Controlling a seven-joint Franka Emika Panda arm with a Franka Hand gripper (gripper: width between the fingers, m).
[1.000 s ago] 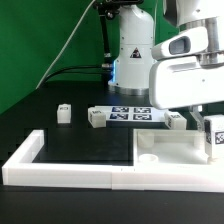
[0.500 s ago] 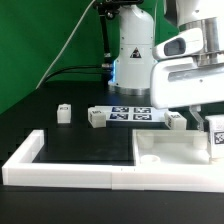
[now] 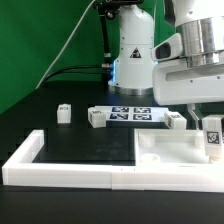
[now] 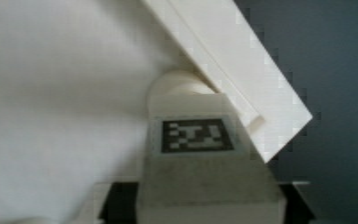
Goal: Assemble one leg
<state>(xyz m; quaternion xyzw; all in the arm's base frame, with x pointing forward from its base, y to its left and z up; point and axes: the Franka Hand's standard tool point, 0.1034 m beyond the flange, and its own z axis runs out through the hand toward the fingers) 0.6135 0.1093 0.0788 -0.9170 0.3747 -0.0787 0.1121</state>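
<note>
My gripper [image 3: 212,126] is shut on a leg [image 3: 212,140], a short white peg with a black-and-white tag. It holds the leg upright over the right end of the large flat white panel [image 3: 170,152]. In the wrist view the leg [image 4: 197,130] points away from the gripper [image 4: 202,203], with dark jaws on both its sides. Its far end is at the panel [image 4: 60,100], next to the white border wall [image 4: 247,70]. I cannot tell if the leg touches the panel. Three more legs [image 3: 64,113] [image 3: 95,119] [image 3: 176,121] lie on the table.
The long white L-shaped border wall [image 3: 70,173] runs along the front and left of the black table. The marker board [image 3: 132,113] lies at the back in front of the robot base [image 3: 132,55]. A green backdrop stands behind.
The arm's wrist has turned a lot. The leg stays in the gripper at almost the same spot over the panel's right end.
</note>
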